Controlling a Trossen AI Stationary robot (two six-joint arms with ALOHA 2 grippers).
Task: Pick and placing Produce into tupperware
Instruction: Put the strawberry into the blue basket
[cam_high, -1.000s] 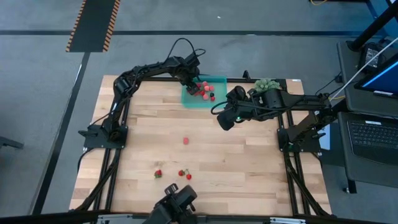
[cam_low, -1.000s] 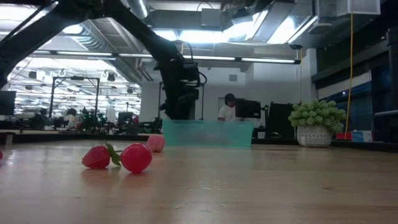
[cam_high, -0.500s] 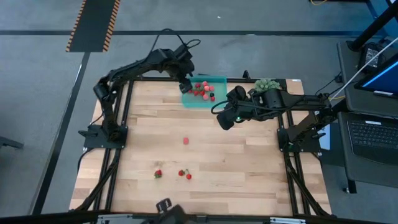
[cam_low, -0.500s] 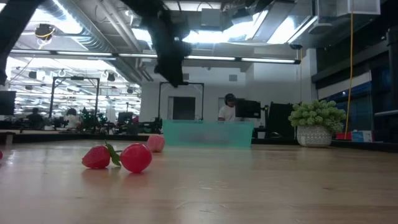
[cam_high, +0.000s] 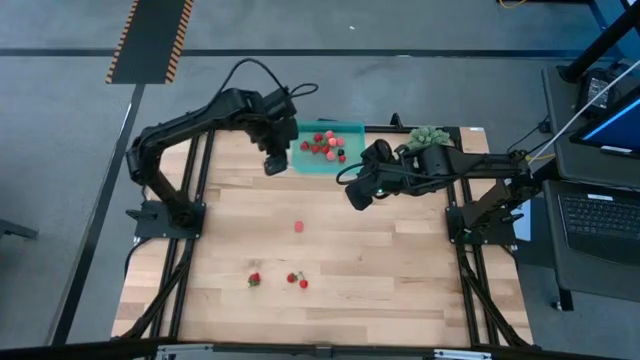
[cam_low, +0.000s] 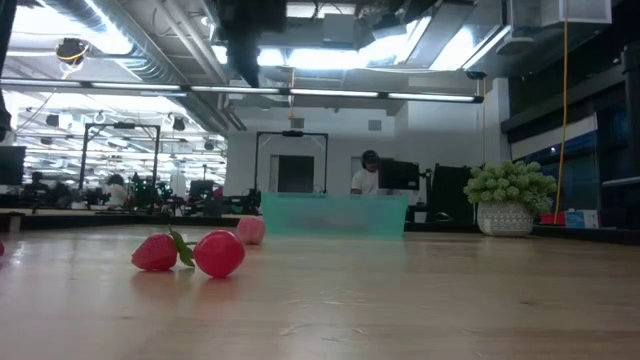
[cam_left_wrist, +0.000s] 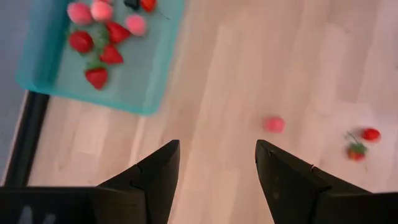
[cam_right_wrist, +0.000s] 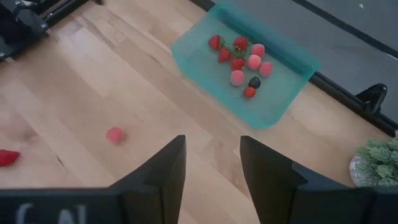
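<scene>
Both grippers up and empty, berries split between tupperware and counter

My left gripper (cam_high: 274, 163), fingers apart, hangs just off the tupperware (cam_high: 352, 130), which holds most of the produce (cam_high: 323, 145); my right gripper (cam_high: 357, 194), also spread, waits beside it. A pink berry (cam_high: 298, 227) sits on bare counter (cam_high: 400, 260) ahead of both, three red ones (cam_high: 298, 280) well beyond; the low view cuts off the arms
</scene>
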